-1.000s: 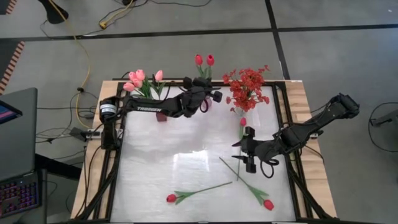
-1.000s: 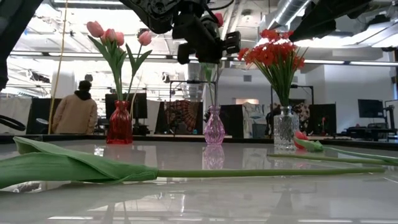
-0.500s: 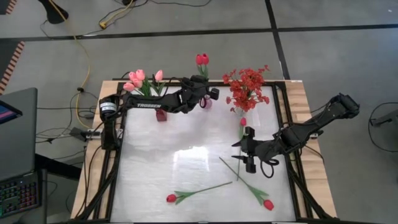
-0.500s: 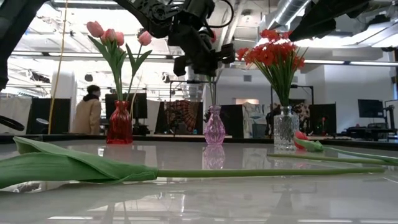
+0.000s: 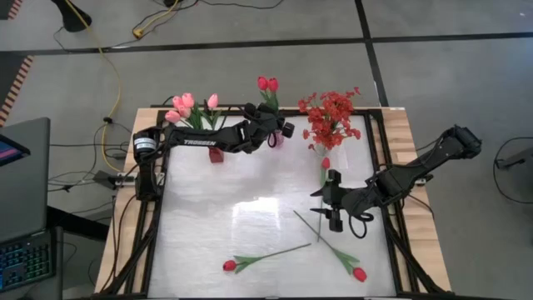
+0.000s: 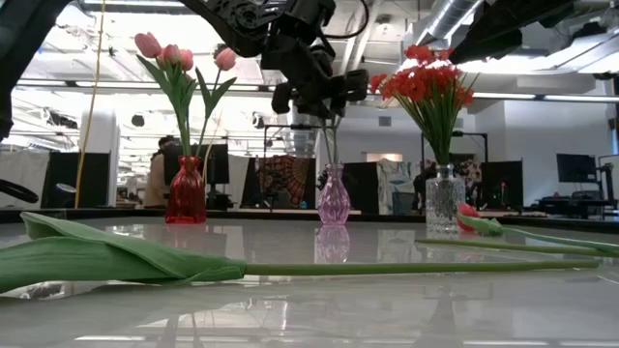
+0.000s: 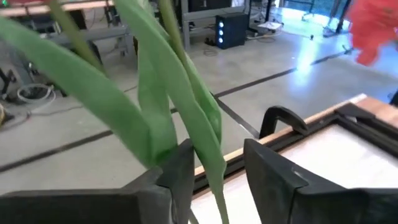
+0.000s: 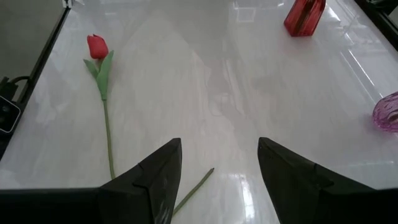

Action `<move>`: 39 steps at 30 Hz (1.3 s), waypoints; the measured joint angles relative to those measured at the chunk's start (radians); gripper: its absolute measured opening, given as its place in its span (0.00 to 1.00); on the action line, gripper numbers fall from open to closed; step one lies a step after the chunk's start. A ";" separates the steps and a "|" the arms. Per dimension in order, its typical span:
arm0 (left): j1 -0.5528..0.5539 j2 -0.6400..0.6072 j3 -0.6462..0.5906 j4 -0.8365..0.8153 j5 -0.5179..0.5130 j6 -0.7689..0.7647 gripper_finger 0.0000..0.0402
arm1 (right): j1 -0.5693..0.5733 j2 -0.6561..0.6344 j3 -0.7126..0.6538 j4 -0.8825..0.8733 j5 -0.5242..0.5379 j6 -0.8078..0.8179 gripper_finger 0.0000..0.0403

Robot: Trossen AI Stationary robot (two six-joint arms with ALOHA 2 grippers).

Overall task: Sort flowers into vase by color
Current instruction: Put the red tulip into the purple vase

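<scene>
Two red tulips (image 5: 267, 83) stand with their stems (image 6: 330, 135) in the purple vase (image 6: 333, 197) at the table's far edge. My left gripper (image 5: 277, 131) is above that vase, open, and the stems and leaves (image 7: 186, 106) pass between its fingers. Pale pink tulips (image 5: 187, 104) stand in a red vase (image 6: 187, 193), and red blossom sprays (image 5: 331, 117) in a clear vase (image 6: 443, 198). Three tulips lie on the table (image 5: 200, 225): one (image 5: 229, 265) at near centre, one (image 5: 359, 273) at near right, one (image 5: 325, 163) by the clear vase. My right gripper (image 5: 326, 200) hovers open and empty right of centre. My left gripper has a tulip leaf (image 7: 163, 144) lying at the tip of one finger (image 7: 180, 171), and a thin stem (image 7: 215, 183) runs through the gap. The other finger (image 7: 267, 174) stands apart from the greenery. I cannot tell whether the first finger touches the leaf.
The near-centre tulip's stem and leaf (image 6: 116, 256) stretch across the low view's foreground. The black table frame (image 7: 292, 118) runs along the far edge beyond the vases. A person (image 6: 160, 179) shows in the room behind. The right wrist view shows a red tulip lying on the tabletop (image 8: 205, 81) ahead.
My left gripper has gone down a little toward the purple vase, with the tulip stems between its fingers. The two red tulip heads have come closer together and swayed toward the table's left. The person in the room behind has walked along.
</scene>
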 joint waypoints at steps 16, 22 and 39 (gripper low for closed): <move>-0.076 0.000 0.000 -0.166 -0.096 0.162 0.34 | -0.021 0.000 0.000 0.001 0.000 0.006 0.59; -0.121 -0.011 0.000 -0.243 -0.134 0.195 0.34 | -0.040 0.000 0.000 0.007 0.000 0.008 0.59; -0.423 -0.245 -0.083 -0.536 -0.092 0.222 0.34 | -0.131 0.045 0.000 0.074 -0.004 0.196 0.59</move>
